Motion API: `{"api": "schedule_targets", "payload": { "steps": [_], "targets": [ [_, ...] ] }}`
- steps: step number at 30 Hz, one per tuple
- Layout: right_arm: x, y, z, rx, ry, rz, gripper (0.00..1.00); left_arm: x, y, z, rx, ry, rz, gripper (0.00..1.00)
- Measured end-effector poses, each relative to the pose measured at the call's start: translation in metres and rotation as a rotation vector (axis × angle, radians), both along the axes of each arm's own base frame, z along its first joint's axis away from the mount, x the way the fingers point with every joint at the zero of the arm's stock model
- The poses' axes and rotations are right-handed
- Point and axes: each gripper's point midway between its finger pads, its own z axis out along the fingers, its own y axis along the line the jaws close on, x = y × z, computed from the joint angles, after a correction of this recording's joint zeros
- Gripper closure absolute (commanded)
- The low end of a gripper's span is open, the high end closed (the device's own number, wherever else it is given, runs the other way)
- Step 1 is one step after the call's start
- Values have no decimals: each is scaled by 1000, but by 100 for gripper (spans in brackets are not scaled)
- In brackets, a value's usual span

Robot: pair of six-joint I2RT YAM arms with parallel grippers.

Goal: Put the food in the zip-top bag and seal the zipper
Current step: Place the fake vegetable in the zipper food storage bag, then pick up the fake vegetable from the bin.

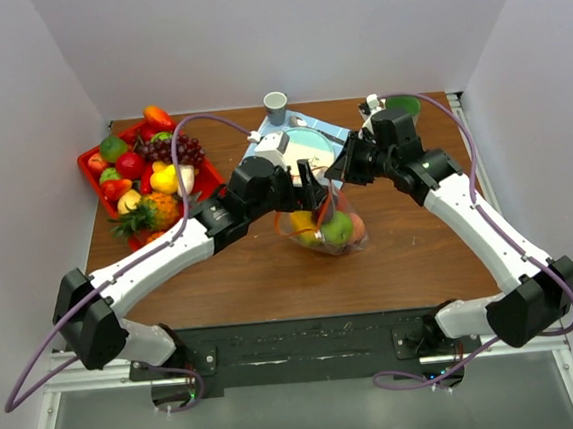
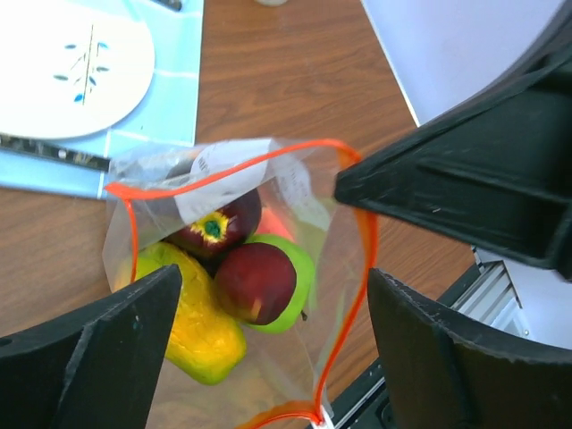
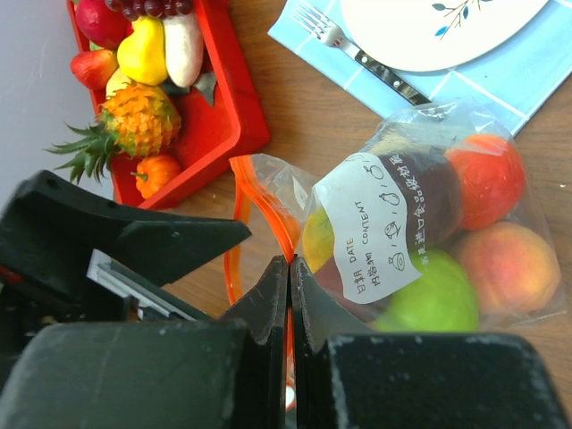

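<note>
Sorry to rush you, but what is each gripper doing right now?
Left gripper: open, empty, above the mouth of the crinkly clear plastic zip-top bag.
Right gripper: shut on the bag's thin orange-red zipper strip.

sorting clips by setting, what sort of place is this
Probably a robot test cell staged as a dining table: plain white walls around a wooden table, a plate, a red tray holding toy fruit.

Plain white walls (image 1: 281, 34) close in on three sides, light soft and even; a brown wooden table (image 1: 232, 279) fills the middle. Below its near edge, a pale grey surface (image 1: 304, 419) shows.
</note>
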Motion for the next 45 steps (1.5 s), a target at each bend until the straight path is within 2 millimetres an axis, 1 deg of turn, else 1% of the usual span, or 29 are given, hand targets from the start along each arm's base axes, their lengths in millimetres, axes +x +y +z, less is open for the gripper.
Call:
{"api": "schedule_targets", "payload": {
  "steps": [1, 3, 4, 5, 6, 7, 9, 10, 12, 13, 14, 15, 16, 18, 19, 21, 22, 23, 24, 27, 29, 30, 33, 35, 40, 45],
  "targets": [
    [0, 0, 0, 0, 0, -1, 100, 1, -1, 5, -7, -7, 0, 10],
    [0, 0, 0, 0, -1, -1, 100, 3, -2, 14, -20, -20, 1, 15],
    [0, 0, 0, -1, -1, -2, 100, 3, -2, 17, -21, -24, 4, 20],
    [1, -1, 0, -2, -1, -3, 100, 4, -1, 19, -19, -29, 11, 22],
    [1, -1, 0, -4, -2, -6, 100, 4, 2, 20, -14, -32, 21, 23],
    [1, -1, 0, -5, -3, -8, 100, 4, 8, 21, 1, -33, 39, 26],
    [1, -2, 1, -7, -7, -13, 100, 3, 24, 25, 25, -39, 85, 28],
    [1, -3, 1, -6, -9, -14, 100, 2, 36, 29, 40, -43, 115, 31],
    [0, -4, 4, -4, -18, -14, 100, 4, 72, 44, 51, -64, 205, 32],
    [-2, -4, 5, -2, -22, -13, 100, 7, 97, 51, 48, -75, 266, 34],
    [-4, -5, 6, 0, -26, -13, 100, 9, 130, 58, 47, -90, 352, 35],
    [-6, -6, 7, 1, -27, -12, 100, 10, 152, 61, 44, -97, 416, 36],
    [-8, -7, 6, 1, -28, -10, 100, 11, 182, 62, 50, -105, 505, 38],
    [-10, -7, 6, 2, -29, -7, 100, 8, 225, 52, 86, -93, 639, 41],
    [-11, -7, 5, 3, -29, -5, 100, 5, 245, 42, 113, -79, 702, 47],
    [-11, -7, 5, 3, -31, 0, 100, 1, 276, 13, 186, -20, 801, 50],
    [-11, -7, 5, 3, -33, 3, 100, 0, 290, -5, 229, 16, 845, 55],
    [-12, -6, 5, 3, -33, 7, 100, -2, 301, -19, 265, 48, 876, 58],
    [-12, -6, 4, 2, -33, 12, 100, -3, 314, -41, 321, 97, 917, 59],
    [-13, -4, 3, 5, -32, 23, 100, -12, 341, -87, 436, 204, 988, 60],
    [-14, -3, 2, 10, -30, 32, 100, -19, 355, -109, 500, 256, 1024, 60],
    [-15, -2, 1, 12, -28, 39, 100, -21, 360, -117, 522, 272, 1039, 60],
    [-16, -1, 0, 12, -26, 48, 100, -21, 370, -131, 551, 293, 1079, 61],
    [-16, -1, -2, 11, -25, 49, 100, -19, 377, -135, 545, 293, 1107, 62],
    [-19, -1, -6, 14, -22, 55, 100, -6, 397, -138, 514, 283, 1186, 62],
    [-24, -3, -1, 21, -37, 55, 100, 4, 404, -152, 526, 310, 1192, 63]
  ]
}}
